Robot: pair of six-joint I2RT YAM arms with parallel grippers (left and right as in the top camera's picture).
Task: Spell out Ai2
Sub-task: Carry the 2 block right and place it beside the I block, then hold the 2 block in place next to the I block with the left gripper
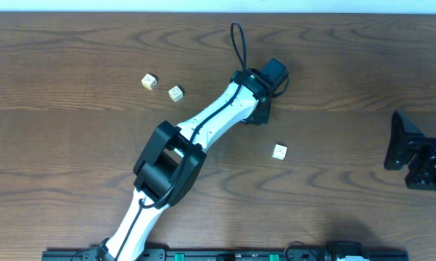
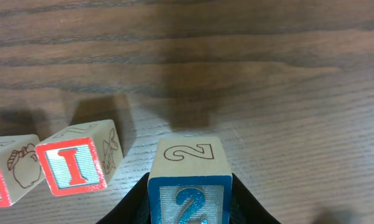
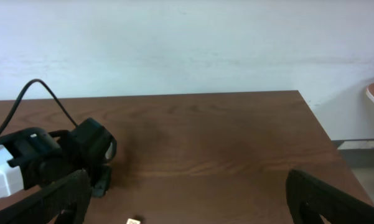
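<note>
Wood table [image 2: 286, 74]: left tool [image 2: 190, 202] clamps the 2 block [image 2: 190, 163], its lower half cropped; right tool [image 3: 188, 200] gapes wide.

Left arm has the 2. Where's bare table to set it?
Free: wood right of I block, ahead of the 2 block in the left gripper; also the wide stretch right of the loose block. Crowded: left, apple block beside I.

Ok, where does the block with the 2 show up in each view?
Overhead: not seen; presumably under the left gripper, upper middle of the frame.
Left wrist: the 2 block is at bottom centre, clamped between the fingers, to the right of the I block.
Right wrist: cannot be made out; the left gripper sits lower left.
Shared landmark: the left gripper.
</note>
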